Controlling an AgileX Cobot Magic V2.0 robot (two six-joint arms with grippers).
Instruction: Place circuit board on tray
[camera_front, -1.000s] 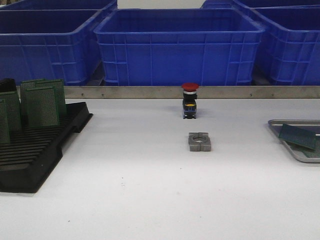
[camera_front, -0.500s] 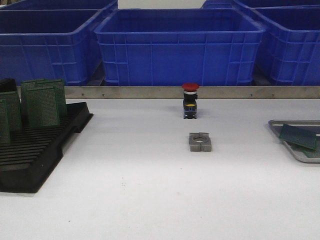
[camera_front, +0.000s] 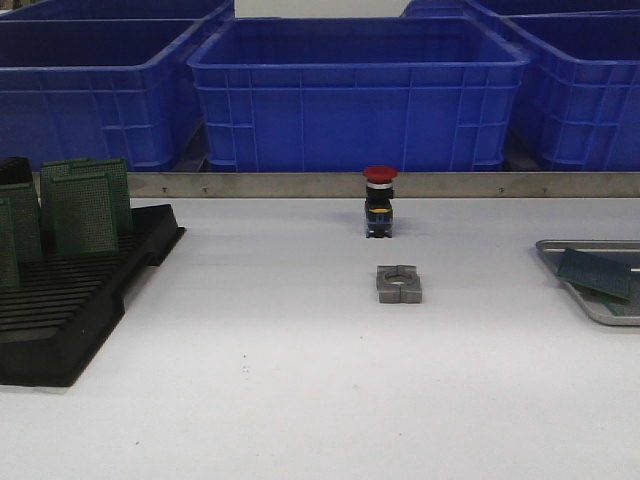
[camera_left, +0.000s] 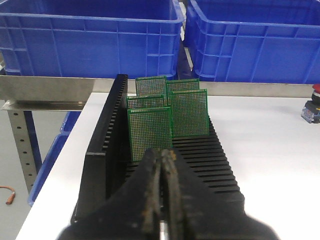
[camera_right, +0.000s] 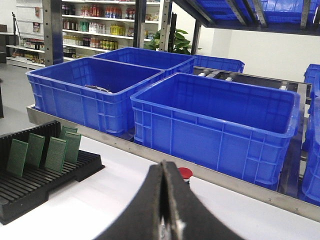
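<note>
Several green circuit boards (camera_front: 85, 205) stand upright in a black slotted rack (camera_front: 70, 300) at the left of the table. The left wrist view shows them close up (camera_left: 150, 132), with my left gripper (camera_left: 164, 156) shut and empty well back from the nearest board. The silver-grey tray (camera_front: 600, 300) lies at the right edge with a green circuit board (camera_front: 596, 272) lying tilted on it. My right gripper (camera_right: 165, 167) is shut and empty, raised over the table. Neither gripper shows in the front view.
A red-capped push button (camera_front: 380, 200) stands at the table's middle back, also in the right wrist view (camera_right: 185, 174). A grey metal block (camera_front: 399, 284) lies in front of it. Blue plastic crates (camera_front: 355, 90) line the back behind a metal rail.
</note>
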